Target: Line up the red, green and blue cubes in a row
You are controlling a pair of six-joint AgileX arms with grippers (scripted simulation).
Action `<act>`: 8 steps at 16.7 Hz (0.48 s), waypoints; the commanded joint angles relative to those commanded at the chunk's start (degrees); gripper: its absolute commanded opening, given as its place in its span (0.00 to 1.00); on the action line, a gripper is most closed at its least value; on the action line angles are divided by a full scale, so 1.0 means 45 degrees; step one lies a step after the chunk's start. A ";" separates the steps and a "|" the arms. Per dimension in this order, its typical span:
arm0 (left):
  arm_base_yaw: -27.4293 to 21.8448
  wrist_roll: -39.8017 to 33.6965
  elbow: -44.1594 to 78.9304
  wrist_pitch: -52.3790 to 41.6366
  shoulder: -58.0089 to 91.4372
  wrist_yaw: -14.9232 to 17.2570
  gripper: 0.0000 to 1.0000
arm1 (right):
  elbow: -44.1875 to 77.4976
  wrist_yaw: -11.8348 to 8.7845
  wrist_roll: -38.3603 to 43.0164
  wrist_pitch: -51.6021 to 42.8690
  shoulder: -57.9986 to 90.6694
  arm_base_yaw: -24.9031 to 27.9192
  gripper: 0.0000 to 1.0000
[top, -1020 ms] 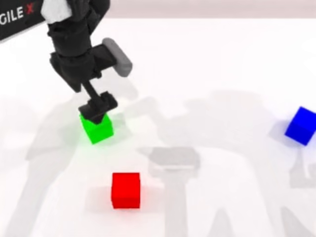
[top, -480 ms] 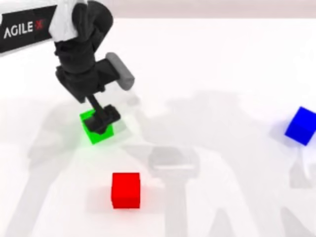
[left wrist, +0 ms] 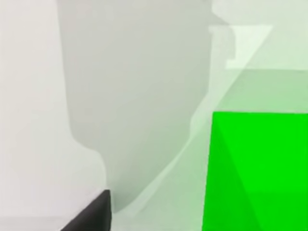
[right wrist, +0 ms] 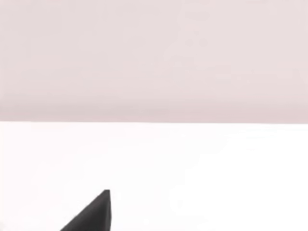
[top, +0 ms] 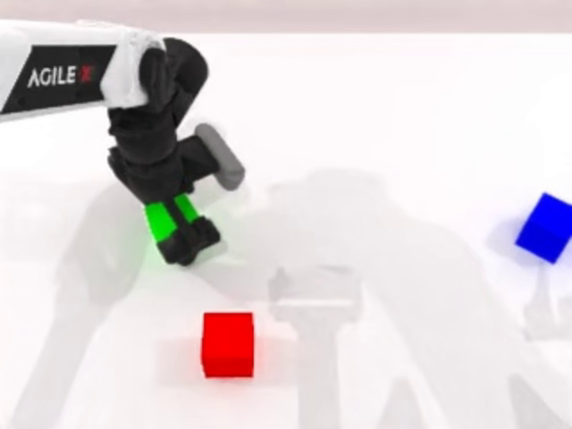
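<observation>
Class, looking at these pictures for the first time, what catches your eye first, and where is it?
The black left gripper at the table's left, down over the green cube, with its fingers around it. Then the red cube at the front and the blue cube alone at the far right.

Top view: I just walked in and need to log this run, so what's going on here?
The left arm's pincer has come down over the small matte bright green cube at the table's left, its fingers straddling the cube, which sits on the white table. Whether it has clamped yet is unclear. The bright red cube sits nearer the front, and the deep blue cube lies far right. The cubes are not yet in a row. The right arm is out of the top view, parked.
</observation>
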 joint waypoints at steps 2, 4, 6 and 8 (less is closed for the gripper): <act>0.0000 0.0000 0.0000 0.0000 0.0000 0.0000 0.85 | 0.0000 0.0000 0.0000 0.0000 0.0000 0.0000 1.00; 0.0000 0.0000 0.0000 0.0000 0.0000 0.0000 0.70 | 0.0000 0.0000 0.0000 0.0000 0.0000 0.0000 1.00; 0.0000 0.0000 0.0000 0.0000 0.0000 0.0000 0.55 | 0.0000 0.0000 0.0000 0.0000 0.0000 0.0000 1.00; 0.0000 0.0000 0.0000 0.0000 0.0000 0.0000 0.40 | 0.0000 0.0000 0.0000 0.0000 0.0000 0.0000 1.00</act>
